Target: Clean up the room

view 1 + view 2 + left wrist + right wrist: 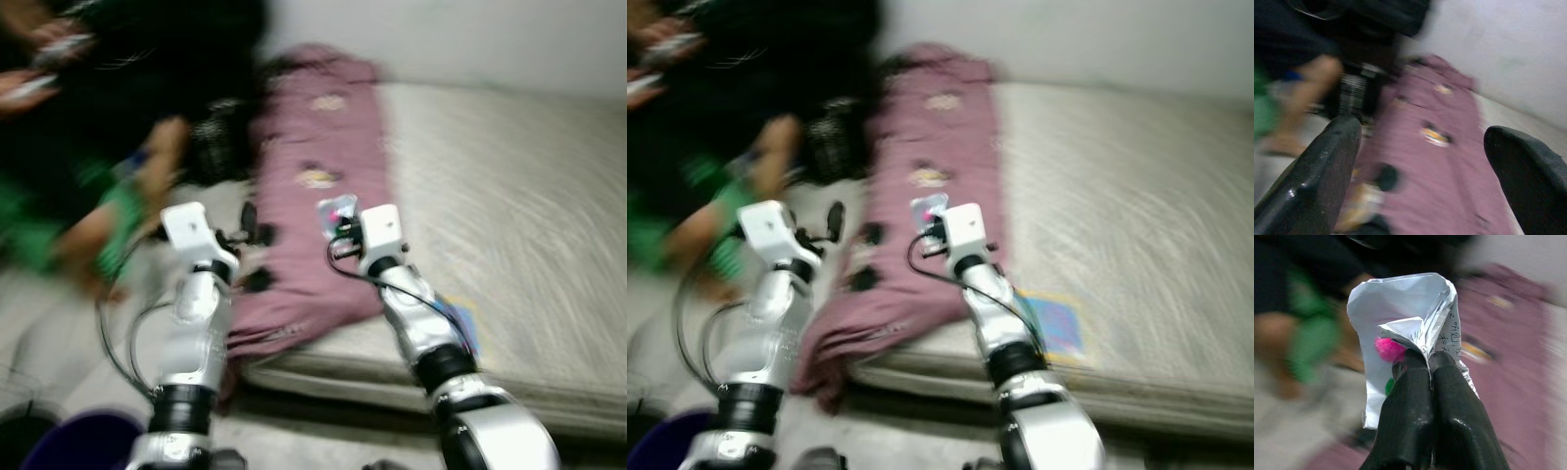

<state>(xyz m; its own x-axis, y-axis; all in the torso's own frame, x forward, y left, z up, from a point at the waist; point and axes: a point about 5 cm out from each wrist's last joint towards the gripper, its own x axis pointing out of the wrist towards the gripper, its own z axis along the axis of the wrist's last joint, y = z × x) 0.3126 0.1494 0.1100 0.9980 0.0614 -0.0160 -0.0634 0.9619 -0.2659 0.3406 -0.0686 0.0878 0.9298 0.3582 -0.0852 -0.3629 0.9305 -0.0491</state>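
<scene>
The right gripper (pixel 1429 363) is clenched on a crumpled white paper wrapper with printed writing and pink and green pom-poms, its two black fingers pinched together on the lower fold so the sheet stands up above the tips. Held by one edge like this, the scrap is carried clear of everything else, which suits a piece of litter on its way to being thrown out; the grip looks thin, though, and a light sheet could slip. In the head views the wrapper (pixel 336 211) hangs over a long mauve cloth with small printed patches (pixel 318 186) that lies along the edge of a pale grey mattress (pixel 509 206) and droops off its near corner towards the floor.

The left gripper (pixel 1420 161) is spread wide and grasps nothing, its fingers (pixel 1322 176) framing the same mauve cloth, with dark round shapes printed on it near that arm. Poised so, it seems ready for the next item.

Beyond the cloth a person (pixel 98 196) in dark clothing sits close by on a green stool, blurred by the camera's motion. A dark purple bin (pixel 83 441) shows by the left arm, a likely place for the wrapper.
</scene>
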